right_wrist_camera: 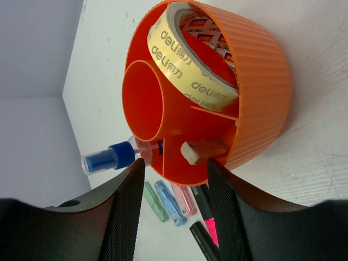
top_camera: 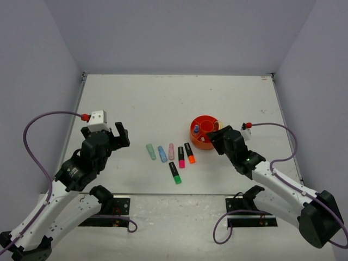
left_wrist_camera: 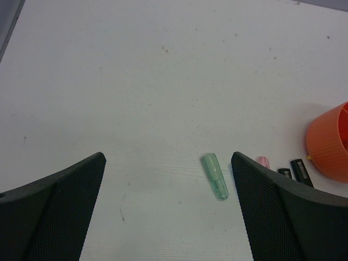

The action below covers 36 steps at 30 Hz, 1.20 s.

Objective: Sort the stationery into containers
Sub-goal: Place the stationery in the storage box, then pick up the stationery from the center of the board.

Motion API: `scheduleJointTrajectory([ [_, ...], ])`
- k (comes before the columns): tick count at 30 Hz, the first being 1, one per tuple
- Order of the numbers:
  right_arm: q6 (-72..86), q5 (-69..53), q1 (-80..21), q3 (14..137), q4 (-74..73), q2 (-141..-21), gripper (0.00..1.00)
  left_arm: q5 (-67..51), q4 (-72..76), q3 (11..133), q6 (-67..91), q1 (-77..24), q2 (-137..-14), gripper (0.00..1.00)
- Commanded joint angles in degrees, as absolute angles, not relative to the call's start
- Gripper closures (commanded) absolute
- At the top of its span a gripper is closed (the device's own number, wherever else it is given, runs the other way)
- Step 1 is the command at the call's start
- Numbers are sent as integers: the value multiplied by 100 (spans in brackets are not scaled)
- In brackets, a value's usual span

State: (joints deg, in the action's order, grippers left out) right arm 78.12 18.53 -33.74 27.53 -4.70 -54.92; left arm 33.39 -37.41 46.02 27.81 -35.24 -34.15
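- Left gripper (left_wrist_camera: 168, 159) spread wide above the table (left_wrist_camera: 163, 70), green marker (left_wrist_camera: 215, 176) near its right finger.
- Right gripper (right_wrist_camera: 175, 164) spread at the organiser (right_wrist_camera: 261, 92) rim; tape (right_wrist_camera: 187, 65) inside.
- Six markers (top_camera: 171, 150) lie at the organiser's 8 o'clock.

Flat white matte tabletop (top_camera: 163, 103), lightly scuffed, boxed in by 3 plain pale grey walls (top_camera: 179, 32); even, diffuse light.

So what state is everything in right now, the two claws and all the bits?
Left gripper: open, empty.
Right gripper: open, empty, at the organiser.
Organiser: upright, partly filled.
Tape: on edge in an outer compartment.
Blue-capped bottle: in the organiser, sticking out.
Markers: six lying flat on the table.
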Motion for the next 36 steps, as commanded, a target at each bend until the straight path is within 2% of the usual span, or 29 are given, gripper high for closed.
scheduleJointTrajectory([
  [1,7547,1929,-3366,3049,-425,-5230,49,3340,-3523,4526,2654,-3472,-3401,0],
  [7,5933,1035,-3375,3442,-351,-4921,47,3349,-3516,4518,2654,-3472,-3436,0],
  [12,4592,18,-3535,3955,-1214,-5221,45,3384,-3525,4518,2672,-3463,-3464,0],
  [17,3872,275,-4051,3869,-1781,-4937,43,3421,-3547,4535,2695,-3463,-3507,0],
  [22,3465,599,-4369,3710,-2359,-4570,30,3454,-3560,4544,2707,-3460,-3453,0],
  [27,3322,710,-4403,3468,-2590,-4431,26,3501,-3572,4535,2728,-3445,-3357,0],
  [36,3374,542,-4551,3552,-2490,-4783,26,3444,-3560,4553,2698,-3385,-3428,0],
])
